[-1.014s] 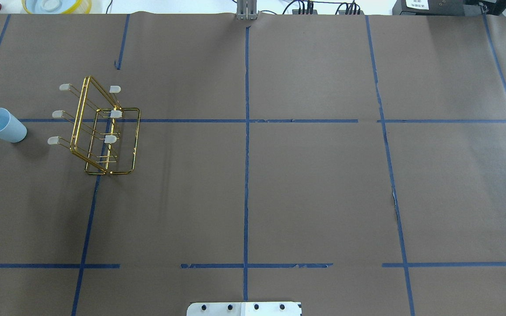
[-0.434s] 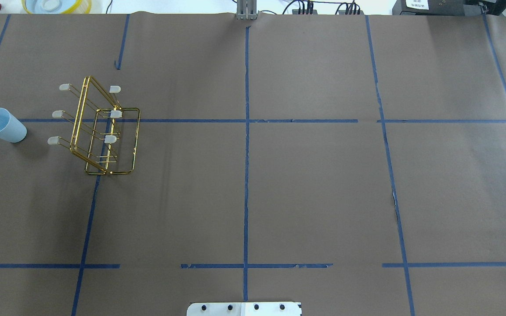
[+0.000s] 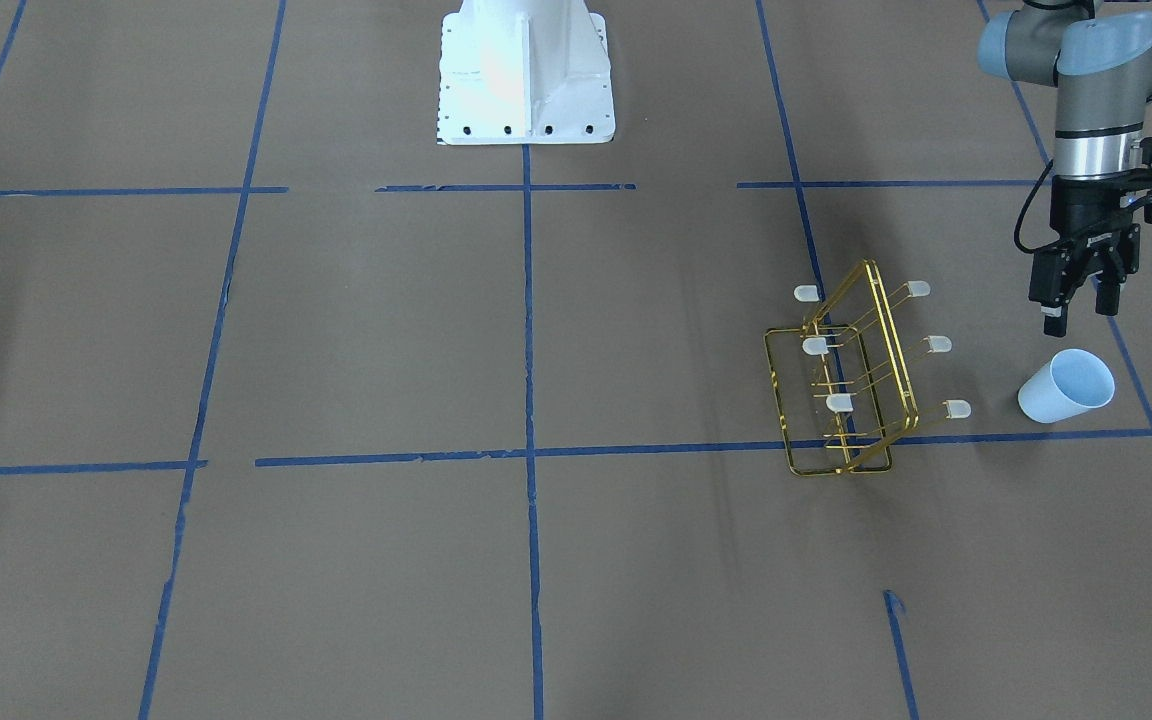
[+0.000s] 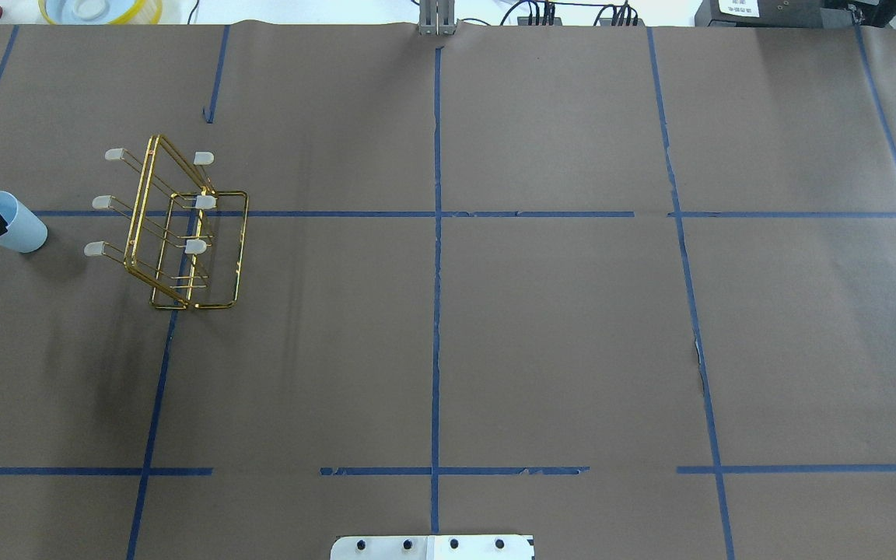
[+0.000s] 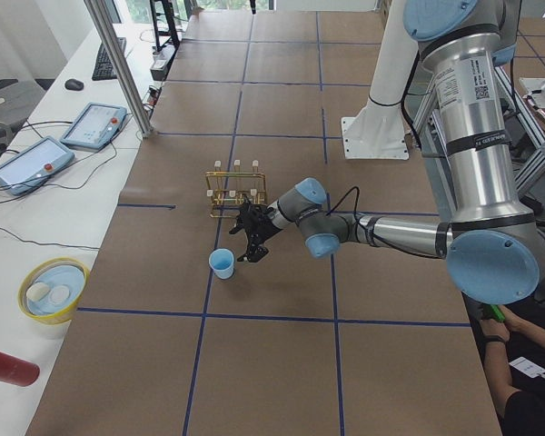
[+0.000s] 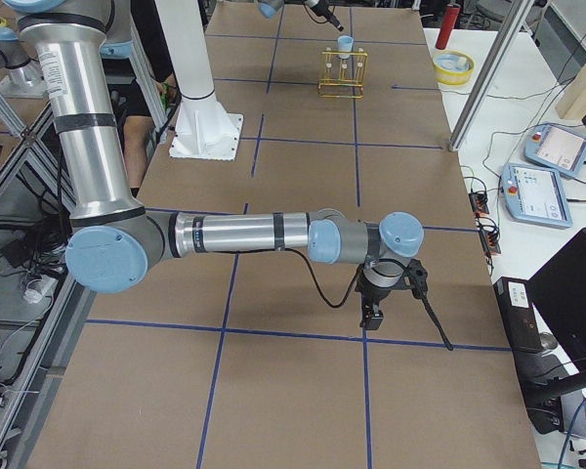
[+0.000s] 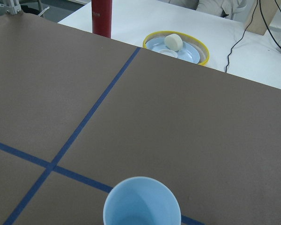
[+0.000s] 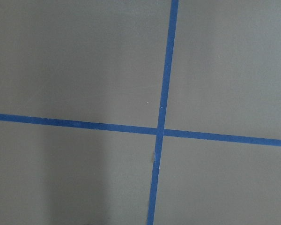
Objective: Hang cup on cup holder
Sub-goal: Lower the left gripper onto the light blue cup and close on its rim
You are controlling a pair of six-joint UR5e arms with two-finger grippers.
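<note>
Brown tabletop point(image 3: 336, 330) holds an upright, tapered pale-blue cup point(image 3: 1066, 387); left pincer point(image 3: 1078, 314) apparently spread.

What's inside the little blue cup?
Nothing I can see. The cup stands mouth up, and only its pale blue inside shows. The left wrist view cuts off its very bottom, so that part is unseen there.

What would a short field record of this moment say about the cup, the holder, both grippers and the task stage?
cup: upright, mouth up, on the table beside the cup holder
cup holder: standing on the table, all prongs bare
left gripper: open, raised close to the cup on the robot's side, not touching it
right gripper: far off, over a tape cross; open
stage: cup not yet grasped
</note>
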